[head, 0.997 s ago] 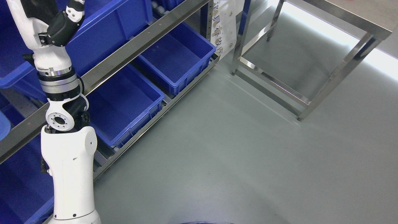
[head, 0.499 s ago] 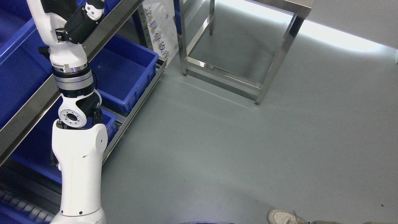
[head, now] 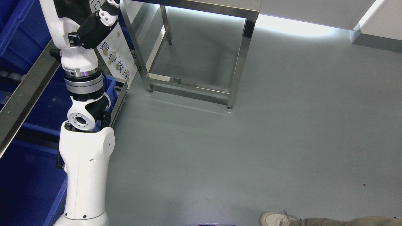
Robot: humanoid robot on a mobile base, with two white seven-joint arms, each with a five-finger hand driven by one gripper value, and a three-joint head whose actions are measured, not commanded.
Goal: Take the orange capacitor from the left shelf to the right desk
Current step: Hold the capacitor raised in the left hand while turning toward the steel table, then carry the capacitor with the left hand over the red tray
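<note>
No orange capacitor shows anywhere in the head view. My left arm (head: 83, 78) rises from the bottom left in front of the shelf's steel rail (head: 25, 91). Its black wrist and the base of the left hand (head: 95, 26) reach the top edge, where the rest is cut off, so what it holds is hidden. The steel desk (head: 201, 4) stands at the top centre; only its front edge and its legs (head: 240, 59) show. My right arm is out of the picture.
Blue bins (head: 19, 28) fill the shelf at the left. A white paper sign (head: 116, 59) hangs on the shelf's end. A person's white shoe (head: 274, 218) and trouser leg lie at the bottom right. Grey floor (head: 251, 150) spreads between. A white cabinet corner (head: 377, 28) stands top right.
The whole picture has swung right, so the camera moved: the shelf slid off left and the desk came to the top centre. A person's shoe and leg came into view.
</note>
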